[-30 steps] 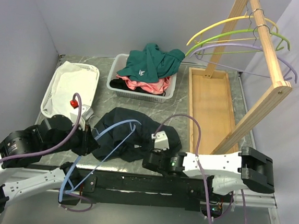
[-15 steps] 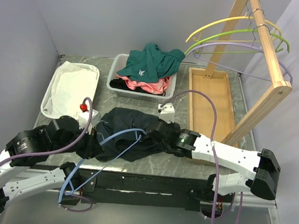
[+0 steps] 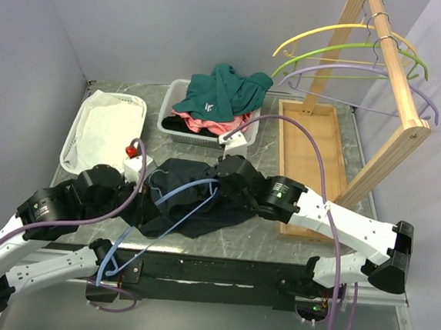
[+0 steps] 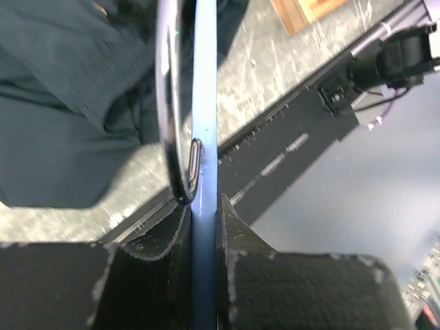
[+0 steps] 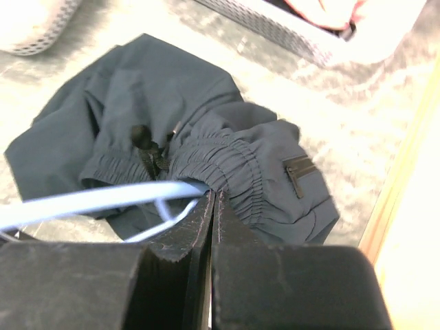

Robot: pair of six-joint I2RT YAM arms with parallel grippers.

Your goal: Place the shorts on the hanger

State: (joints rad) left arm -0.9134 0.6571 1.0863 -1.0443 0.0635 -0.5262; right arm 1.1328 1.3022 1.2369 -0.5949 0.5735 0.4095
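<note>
Lying limp on the table (image 5: 330, 137), the shorts (image 5: 124, 103) are judged soft and light; the elastic waistband (image 5: 234, 155) is best gripped. The hanger (image 4: 204, 137) is pinched in the left gripper (image 4: 204, 227); the right gripper (image 5: 213, 206) is pressed shut at the hanger's far end.

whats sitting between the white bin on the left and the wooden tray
In the top view, the mesh basket of clothes sits between them at the back; the dark shorts lie in the gap toward the near edge.

The top camera looks down from high behind; both wrist cameras sit close, apparently sharing the shorts (image 5: 137, 89).
</note>
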